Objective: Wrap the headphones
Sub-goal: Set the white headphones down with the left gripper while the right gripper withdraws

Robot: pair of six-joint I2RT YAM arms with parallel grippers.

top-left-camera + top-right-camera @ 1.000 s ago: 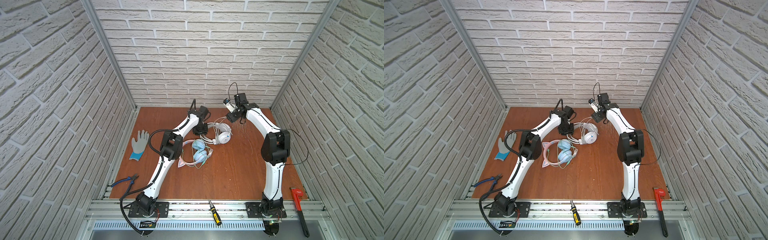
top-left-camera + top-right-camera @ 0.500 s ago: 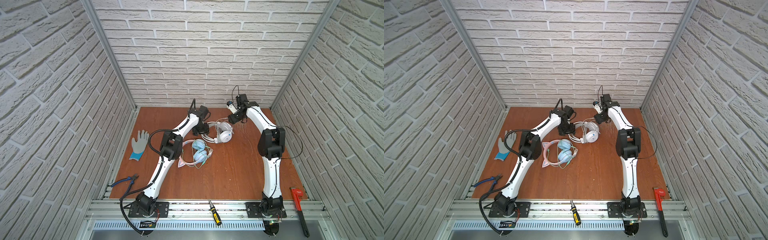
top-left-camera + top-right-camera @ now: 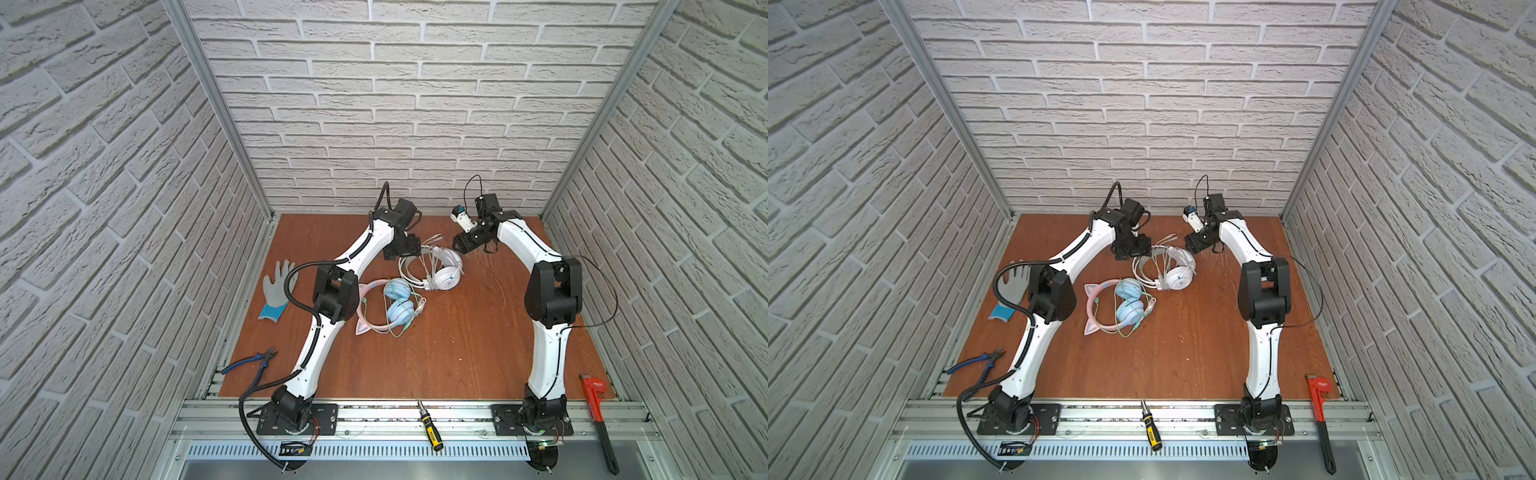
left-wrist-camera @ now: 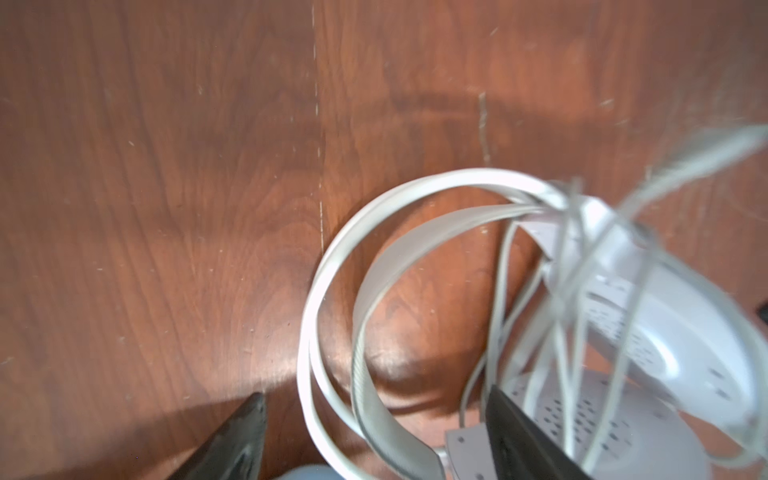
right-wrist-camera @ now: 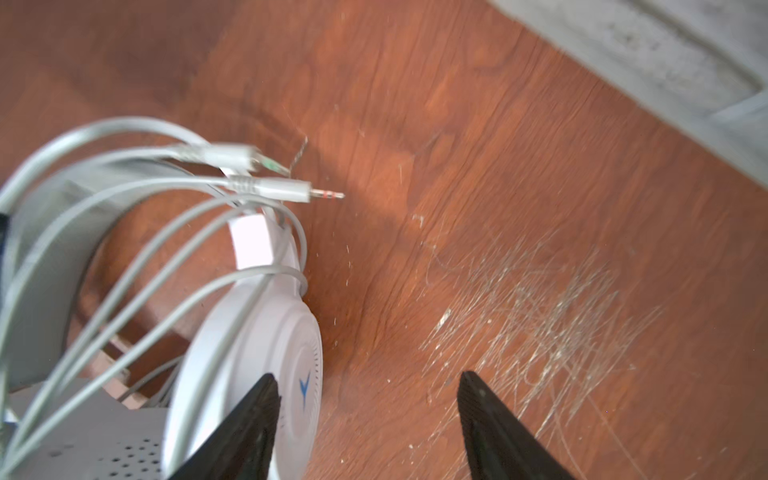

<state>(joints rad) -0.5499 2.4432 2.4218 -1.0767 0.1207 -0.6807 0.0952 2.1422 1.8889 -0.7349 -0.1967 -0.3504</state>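
Note:
The white headphones (image 3: 446,274) (image 3: 1177,274) lie at the back middle of the table with their white cable looped over band and cups. My left gripper (image 3: 401,249) (image 4: 374,395) is open and low over them. The white headband (image 4: 332,266) runs between its spread fingers without being pinched. My right gripper (image 3: 465,243) (image 5: 368,376) is open and holds nothing. One of its fingers is next to a white cup (image 5: 266,353), and the jack plugs (image 5: 291,189) stick out past the band. The pink cat-ear headphones (image 3: 397,305) (image 3: 1127,305) with light-blue cups and a green cable lie in front, untouched.
A grey and blue glove (image 3: 278,286) lies on the left of the table. Blue pliers (image 3: 253,365) are at the front left edge. A screwdriver (image 3: 430,428) rests on the front rail and a red pipe wrench (image 3: 598,411) at the front right. The back wall stands close behind both grippers.
My left gripper's jaws have spread wider over the white headband. The right gripper has dipped slightly toward the white cup, and its jaws have opened, letting go of the white cable.

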